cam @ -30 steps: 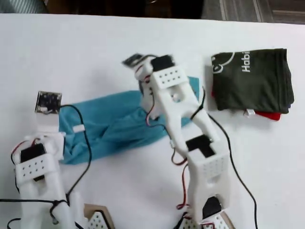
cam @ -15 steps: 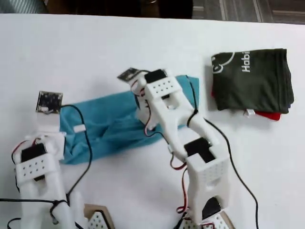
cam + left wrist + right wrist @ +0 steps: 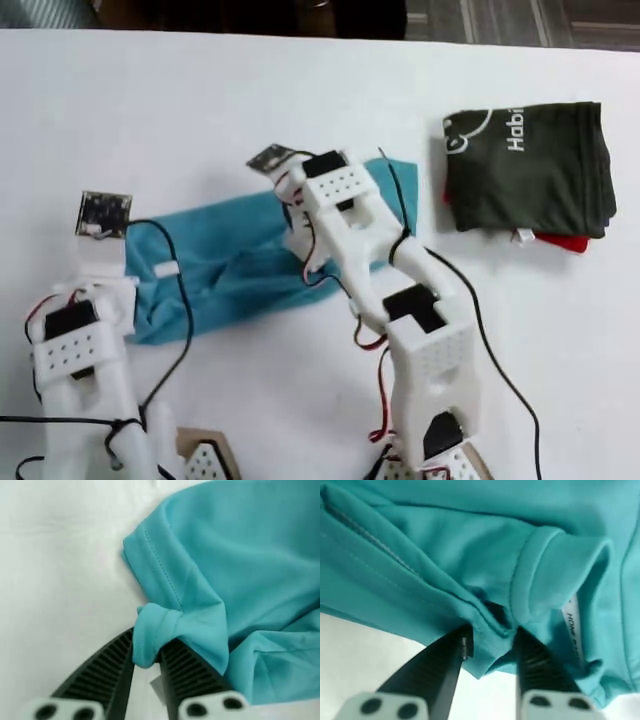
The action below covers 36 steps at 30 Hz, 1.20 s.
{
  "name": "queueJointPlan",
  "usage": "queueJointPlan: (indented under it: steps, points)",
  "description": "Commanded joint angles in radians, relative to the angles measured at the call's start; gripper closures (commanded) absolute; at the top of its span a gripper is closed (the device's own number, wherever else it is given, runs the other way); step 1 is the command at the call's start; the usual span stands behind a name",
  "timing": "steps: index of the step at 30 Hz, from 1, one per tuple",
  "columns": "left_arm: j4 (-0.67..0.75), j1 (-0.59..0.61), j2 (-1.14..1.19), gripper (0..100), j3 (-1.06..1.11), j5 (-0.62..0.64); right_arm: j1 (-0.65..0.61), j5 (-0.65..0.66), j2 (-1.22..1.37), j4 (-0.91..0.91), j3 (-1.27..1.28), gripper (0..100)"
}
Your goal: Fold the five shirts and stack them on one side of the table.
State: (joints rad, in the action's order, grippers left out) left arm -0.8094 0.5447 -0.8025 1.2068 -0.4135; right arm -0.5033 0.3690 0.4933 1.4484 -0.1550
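While both claws grip the crumpled teal cotton shirt [image 3: 230, 265], the step in hand looks like spreading it for folding. It lies on the white table [image 3: 150, 100], one end close to the folded dark green shirt [image 3: 530, 170], which rests on a folded red one [image 3: 567, 243]. The high view shows that stack; the wrist views show the grips. The left gripper [image 3: 147, 655] is nipped tight on a rolled hem at the end far from the green shirt. The right gripper [image 3: 490, 645] clamps a thick bunch by the collar label, nearer it. Next probably comes an even pull apart to flatten the cloth.
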Motion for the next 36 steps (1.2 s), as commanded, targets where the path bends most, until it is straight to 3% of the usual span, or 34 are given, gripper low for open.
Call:
queueJointPlan:
  steps: [1, 14, 22, 29, 36]
  points:
    - [0.009, -0.003, -0.015, 98, -0.012, 0.003, 0.012, -0.009, -0.082, -0.008, -0.026, 97.4]
    - [0.003, -0.006, -0.015, 98, -0.03, 0.003, 0.028, 0.037, -0.45, 0.088, -0.02, 97.8]
    - [-0.313, -0.02, -0.015, 98, -0.432, 0.003, 0.186, 0.146, -0.616, 0.027, -0.018, 97.8]
    - [-0.474, -0.158, -0.011, 98, -0.595, 0.002, 0.165, 0.14, -0.524, -0.061, 0.011, 97.8]
    - [-0.396, -0.164, -0.014, 98, -0.452, 0.003, 0.142, 0.14, -0.318, -0.255, 0.112, 97.6]
